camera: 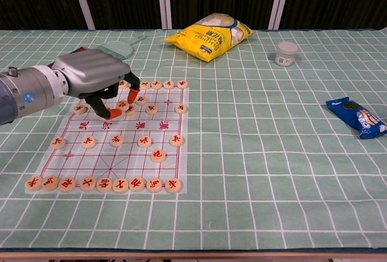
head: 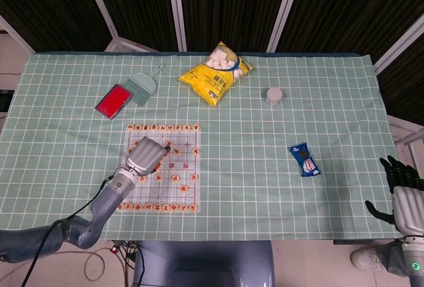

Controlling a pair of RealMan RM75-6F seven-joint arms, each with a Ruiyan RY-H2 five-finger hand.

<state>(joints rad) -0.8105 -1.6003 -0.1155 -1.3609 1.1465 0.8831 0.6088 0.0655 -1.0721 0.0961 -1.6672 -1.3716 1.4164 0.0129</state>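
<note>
A paper Chinese chess board (head: 182,164) (camera: 166,126) with round wooden pieces lies on the green checked cloth at the front left. My left hand (head: 149,156) (camera: 91,74) hovers over the board's far half, knuckles up. Its orange-tipped thumb and a finger pinch one chess piece (camera: 123,105), close to several other pieces near the far row. My right hand (head: 404,201) shows only in the head view, off the table's right front corner, fingers spread and holding nothing.
A yellow snack bag (head: 213,78) (camera: 208,37) lies at the far middle, with a small white jar (head: 273,95) (camera: 286,52) to its right. A blue packet (head: 305,160) (camera: 357,117) lies right. A red case (head: 114,101) and a green brush (head: 144,85) lie far left.
</note>
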